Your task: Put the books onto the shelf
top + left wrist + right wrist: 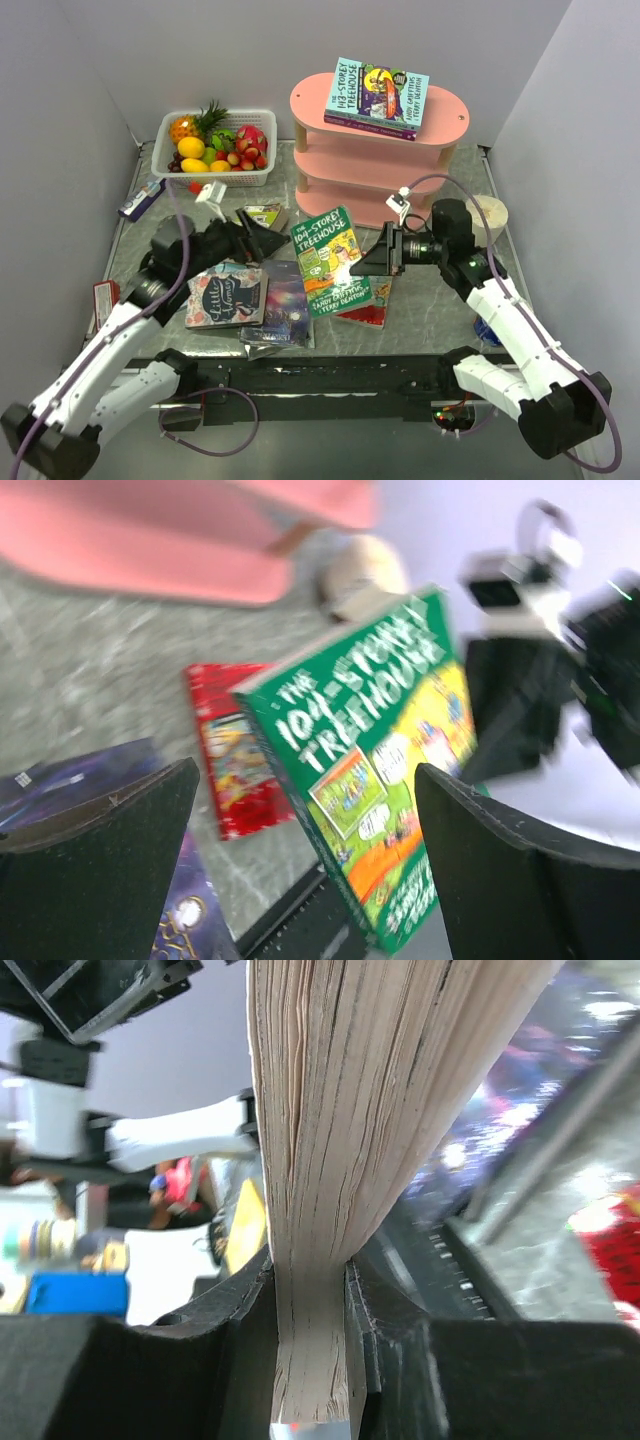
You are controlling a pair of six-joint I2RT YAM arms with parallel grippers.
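My right pincer (383,256) is clenched on the green paperback with the cartoon "104-Storey Treehouse" cover (333,262), biting its page-edge side. From my right wrist I see the cream pages squeezed between my two black fingers (235,1340). The book stands tilted, cover up, reaching away from that pincer towards my left one. I cannot tell whether its low corner touches anything. My left pincer (268,236) is released, its fingers spread wide and holding nothing, and the green book's spine side sits just in front of its gap without touching either finger. Below the held book, just under my right pincer, a thin red paperback (366,314) lies flat on the grey marbled table (440,300). Close beneath my left pincer lie a dark galaxy-cover paperback (284,306) and a grey-blue paperback with an oval title badge (228,294), side by side. Beyond both pincers stands the pink three-tier oval shelf with light wooden posts (450,125). On its top tier a teal "143-Storey Treehouse" paperback (378,95) lies on another book. Further beyond my left pincer is a white plastic basket of toy fruit (250,176).
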